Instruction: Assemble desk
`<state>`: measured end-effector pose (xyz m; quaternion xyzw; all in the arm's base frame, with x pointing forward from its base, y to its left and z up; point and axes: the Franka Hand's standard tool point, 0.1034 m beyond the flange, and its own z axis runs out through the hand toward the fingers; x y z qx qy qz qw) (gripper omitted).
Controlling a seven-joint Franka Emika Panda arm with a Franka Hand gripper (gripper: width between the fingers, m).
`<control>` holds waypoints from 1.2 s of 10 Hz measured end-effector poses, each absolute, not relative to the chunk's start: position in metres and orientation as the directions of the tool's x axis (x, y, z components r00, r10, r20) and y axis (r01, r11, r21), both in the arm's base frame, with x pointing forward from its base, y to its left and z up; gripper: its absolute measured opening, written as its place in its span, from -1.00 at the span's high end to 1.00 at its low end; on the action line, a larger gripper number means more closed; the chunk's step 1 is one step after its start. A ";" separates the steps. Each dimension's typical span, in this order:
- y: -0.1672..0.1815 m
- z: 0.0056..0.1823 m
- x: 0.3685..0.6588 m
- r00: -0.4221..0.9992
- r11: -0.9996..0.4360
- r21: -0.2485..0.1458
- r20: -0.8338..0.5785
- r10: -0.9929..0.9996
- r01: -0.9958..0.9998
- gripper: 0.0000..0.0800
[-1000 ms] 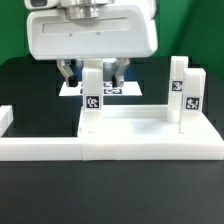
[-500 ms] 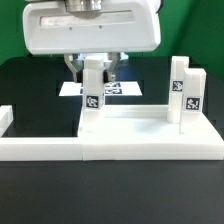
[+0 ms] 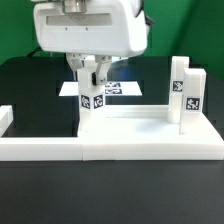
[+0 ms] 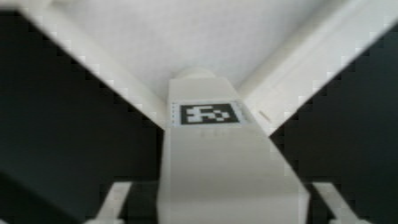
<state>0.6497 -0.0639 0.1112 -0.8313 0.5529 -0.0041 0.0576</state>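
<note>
Surroundings: a long low white border rail (image 3: 40, 150) runs along the lower left of the exterior frame, its raised end at the far left edge. Behind my arm, a flat white marker board (image 3: 118, 89) lies on the black table (image 3: 110, 195), partly hidden by the white leg I grip and my finger.

Task item: the white plastic desk top (image 3: 150, 135), a shallow tray with a raised rim, sits at centre right of the exterior frame, abutting the rail. Two short white square-section tagged legs (image 3: 186, 92) stand upright at its right rear and right front corners, one partly masking the other.

End effector: my gripper (image 3: 89, 72), upper centre of the exterior frame, is closed narrowly on a third tagged white leg (image 4: 212, 150), upright at the top's left front corner. My fingers (image 4: 119, 201) flank it in the wrist view
</note>
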 end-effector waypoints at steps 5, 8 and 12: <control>-0.068 0.110 0.648 0.013 0.007 -0.106 -0.192 -0.981 -0.994 0.26; -0.056 0.106 0.654 0.485 -0.473 -0.190 -0.021 -0.874 -0.860 -0.31; -0.059 0.104 0.652 0.743 -0.737 -0.180 0.047 -0.668 -0.651 -0.62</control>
